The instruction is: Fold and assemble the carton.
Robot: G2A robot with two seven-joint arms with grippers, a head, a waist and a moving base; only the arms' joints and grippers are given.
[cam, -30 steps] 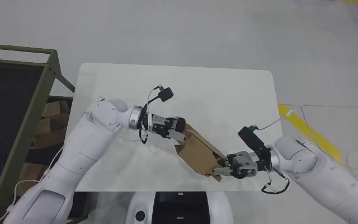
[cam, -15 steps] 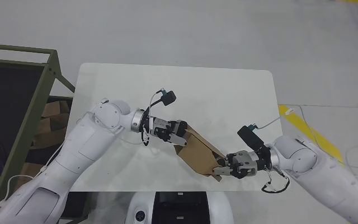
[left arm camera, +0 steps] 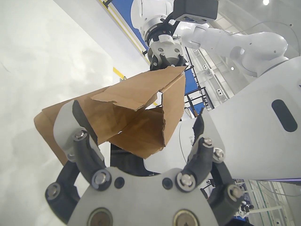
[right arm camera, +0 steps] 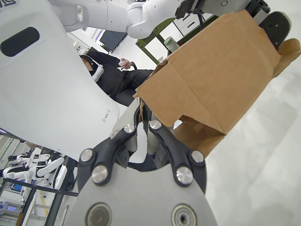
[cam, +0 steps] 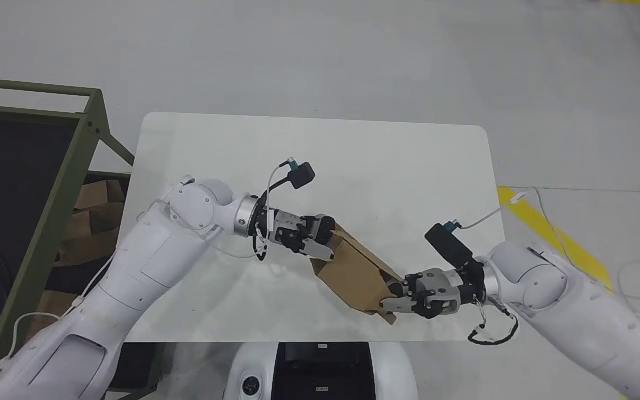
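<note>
A brown carton (cam: 355, 270), partly opened into a tube, is held off the table between both arms near the table's front edge. My right gripper (cam: 398, 294) is shut on a flap edge at the carton's near-right end; its fingers (right arm camera: 143, 111) pinch the cardboard (right arm camera: 211, 71). My left gripper (cam: 322, 235) is open at the opposite end. In the left wrist view one finger (left arm camera: 70, 118) rests against the carton's wall (left arm camera: 141, 109), while the other finger (left arm camera: 200, 128) stands apart from it. The carton's open mouth faces the left wrist camera.
The white table (cam: 400, 170) has free room behind and to both sides of the carton. A green-framed cart (cam: 60, 180) with cardboard pieces stands off the table's left edge. Yellow floor tape (cam: 540, 225) runs at the right.
My left arm has shifted only very slightly, its gripper still open at the carton's end. The right gripper and the carton have barely moved.
</note>
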